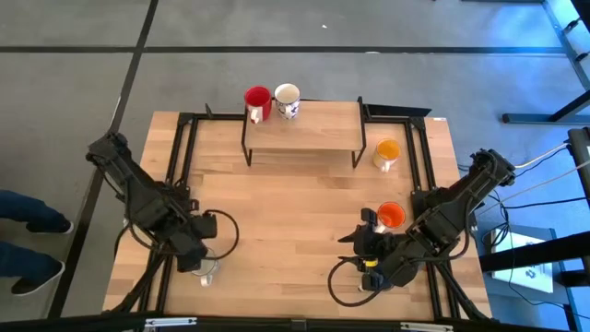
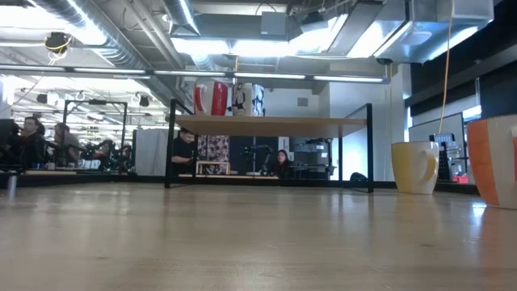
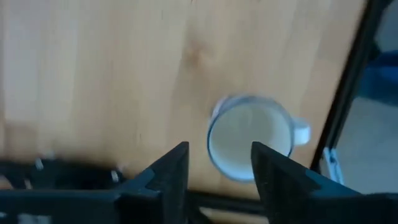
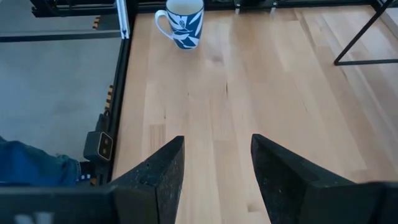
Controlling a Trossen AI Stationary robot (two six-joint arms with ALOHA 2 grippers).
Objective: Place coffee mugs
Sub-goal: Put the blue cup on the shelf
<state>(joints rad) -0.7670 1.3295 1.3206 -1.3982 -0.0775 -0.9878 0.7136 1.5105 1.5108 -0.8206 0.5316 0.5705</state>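
Observation:
A red mug (image 1: 256,99) and a white dark-patterned mug (image 1: 287,97) stand upright on a low wooden shelf (image 1: 318,124) at the table's far side. The yellow-orange mug (image 1: 387,152) stands on the table right of the shelf, and the orange-red mug (image 1: 391,215) nearer, close to my right gripper (image 1: 367,242). That gripper (image 4: 217,140) is open over bare wood. My left gripper (image 1: 198,256) hovers open at the near left, above another white patterned mug (image 3: 249,146), which stands upright (image 4: 182,22). That mug's pattern is blue.
The shelf's black metal legs (image 4: 367,31) and the black frame rails (image 1: 184,166) along both table sides stand near the arms. Open wood lies in the table's middle (image 1: 295,212). A person's legs and shoes (image 1: 32,231) show on the floor at the left.

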